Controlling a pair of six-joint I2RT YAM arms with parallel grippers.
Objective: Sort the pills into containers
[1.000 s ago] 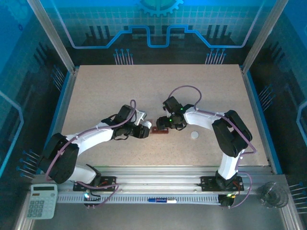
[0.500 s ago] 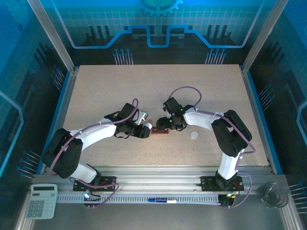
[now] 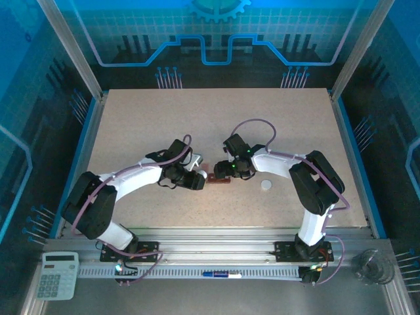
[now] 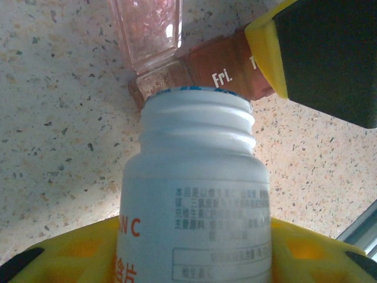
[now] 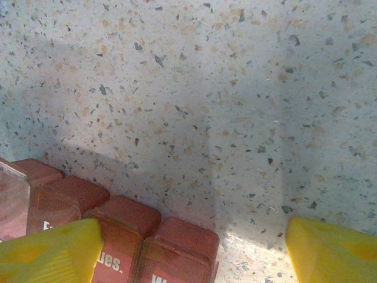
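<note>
Mid-table (image 3: pixel 131 125), the white bottle (image 4: pixel 194 194) is clamped in the left gripper (image 3: pixel 199 178), mouth at the containers (image 4: pixel 206 71); right gripper (image 5: pixel 188 250) is spread; tipping seems needed.

Even overhead light, soft close-ups.
From above, the speckled beige tabletop (image 3: pixel 131 125) is evenly lit while the enclosure walls (image 3: pixel 39 131) glow blue. In the left wrist view the white plastic bottle with a threaded neck (image 4: pixel 197 177) looks slightly soft, and a white glint sits on the clear pinkish lid (image 4: pixel 150 29). In the right wrist view broad grey shadows cross the tabletop; the yellow fingertips (image 5: pixel 50 253) of the right tool (image 5: pixel 191 250) blur.
</note>
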